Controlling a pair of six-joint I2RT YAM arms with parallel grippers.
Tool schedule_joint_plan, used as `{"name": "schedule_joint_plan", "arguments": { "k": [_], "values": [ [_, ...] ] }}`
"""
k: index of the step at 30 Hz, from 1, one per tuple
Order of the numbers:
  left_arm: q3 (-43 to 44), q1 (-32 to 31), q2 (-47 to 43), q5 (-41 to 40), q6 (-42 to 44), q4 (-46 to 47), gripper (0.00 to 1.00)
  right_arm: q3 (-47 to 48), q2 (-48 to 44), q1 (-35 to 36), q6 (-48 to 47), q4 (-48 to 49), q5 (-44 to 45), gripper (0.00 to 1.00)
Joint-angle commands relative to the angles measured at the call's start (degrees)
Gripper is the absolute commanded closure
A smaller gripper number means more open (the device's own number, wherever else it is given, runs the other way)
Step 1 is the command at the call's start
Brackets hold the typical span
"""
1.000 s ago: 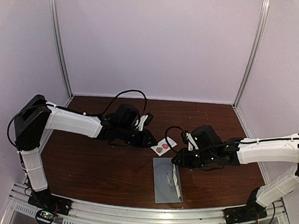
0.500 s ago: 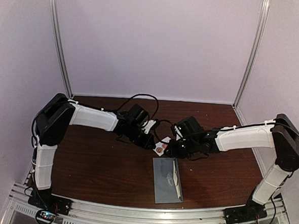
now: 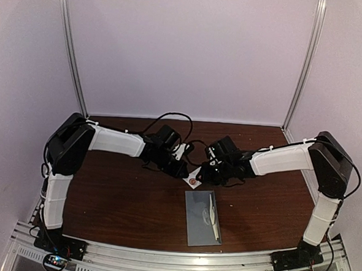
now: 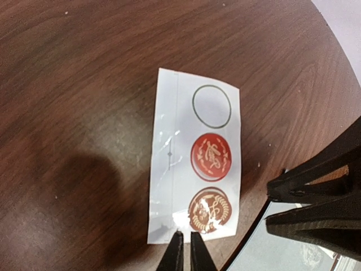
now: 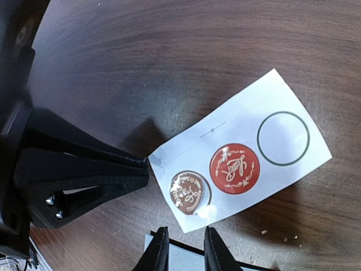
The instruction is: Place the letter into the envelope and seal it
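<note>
The right arm has drawn in on the sticker card (image 3: 193, 180) since half a second ago, left gripper (image 3: 182, 170) and right gripper (image 3: 203, 174) flanking it; the envelope (image 3: 202, 218) lies flat just nearer the bases; left wrist view: fingertips almost together at the card's edge, pinching or pressing unclear; right wrist view: fingers narrowly apart below the nearest red sticker (image 5: 189, 193); if the left tips slip, the card would likely slide or lift along with the sticker

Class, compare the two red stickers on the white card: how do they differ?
The middle sticker is bright red; the end sticker looks darker, brownish. The middle sticker shows a thin outline; the end sticker sits off its outline ring, with glare. Both are round with pale ornament, on one white card.
</note>
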Motion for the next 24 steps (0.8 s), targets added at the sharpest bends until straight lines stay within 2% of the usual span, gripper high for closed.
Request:
{"name": "schedule_joint_plan", "arguments": {
  "k": [1, 24],
  "values": [
    [3.12, 0.34, 2.36, 2.13, 0.96, 3.12, 0.93, 2.9, 2.05, -0.79, -0.45, 1.67, -0.78, 0.78],
    [3.82, 0.35, 5.59, -0.73, 2.88, 1.9, 0.97, 4.74, 7.24, -1.28, -0.07, 2.56, -2.23, 0.79]
  ]
}}
